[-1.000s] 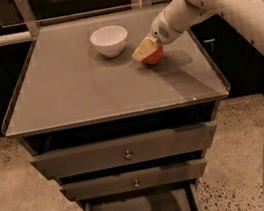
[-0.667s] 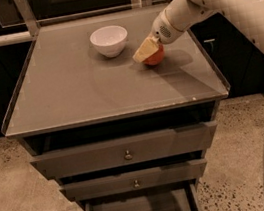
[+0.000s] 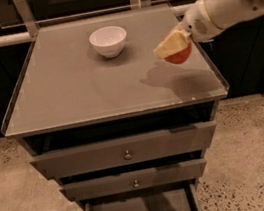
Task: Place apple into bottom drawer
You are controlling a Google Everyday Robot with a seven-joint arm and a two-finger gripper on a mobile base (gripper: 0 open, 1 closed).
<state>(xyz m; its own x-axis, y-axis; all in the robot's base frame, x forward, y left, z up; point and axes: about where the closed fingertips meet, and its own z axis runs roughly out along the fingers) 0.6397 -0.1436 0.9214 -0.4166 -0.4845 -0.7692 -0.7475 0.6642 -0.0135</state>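
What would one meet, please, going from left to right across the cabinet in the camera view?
White bowl → tool, above the right side of the cabinet top, gripping the apple → white arm.

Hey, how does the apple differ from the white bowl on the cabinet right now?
Colour: the apple is orange-red, the white bowl white. Size: the apple looks slightly smaller than the bowl. State: the apple is gripped in the hand, raised over the right side of the cabinet top with its shadow below; the bowl stands upright on that top, near the back. Both are round, and neither is in the open bottom drawer.
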